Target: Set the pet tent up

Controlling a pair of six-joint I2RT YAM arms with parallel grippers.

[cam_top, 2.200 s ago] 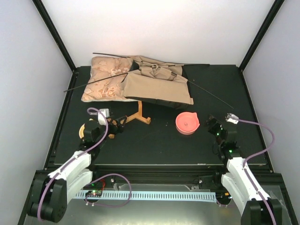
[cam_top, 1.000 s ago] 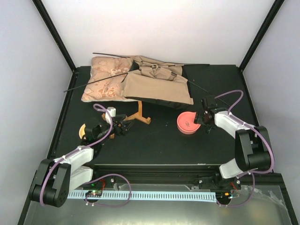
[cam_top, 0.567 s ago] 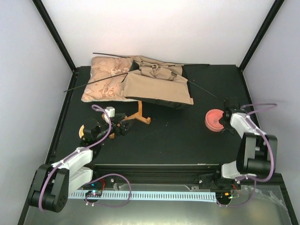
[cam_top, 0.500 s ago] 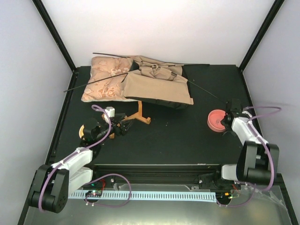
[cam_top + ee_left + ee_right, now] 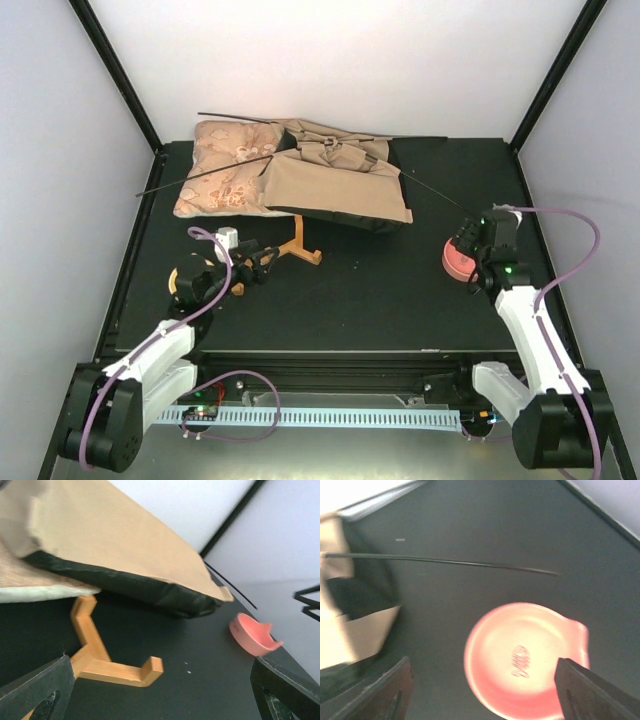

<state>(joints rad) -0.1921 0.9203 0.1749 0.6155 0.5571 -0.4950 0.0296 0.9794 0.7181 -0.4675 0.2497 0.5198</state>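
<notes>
The pet tent (image 5: 335,185) lies collapsed at the back of the table, tan canvas over black lining, with thin black poles (image 5: 210,170) sticking out on both sides. The left wrist view shows its front edge (image 5: 125,545), and the right wrist view shows a corner (image 5: 350,630) and one pole (image 5: 445,562). My left gripper (image 5: 258,262) is open and empty, well above the table just in front of the tent (image 5: 160,700). My right gripper (image 5: 470,243) is open and empty at the right, held above a pink bowl (image 5: 487,695).
A floral cushion (image 5: 225,170) lies left of the tent, partly under it. A wooden stand (image 5: 298,245) lies on the table near my left gripper (image 5: 100,655). The pink bowl (image 5: 457,262) with a fish mark (image 5: 525,655) sits at the right (image 5: 252,635).
The pink bowl has gone from the middle of the table to the right side along with my right gripper, which is now off it and above. My left gripper shifted slightly.
</notes>
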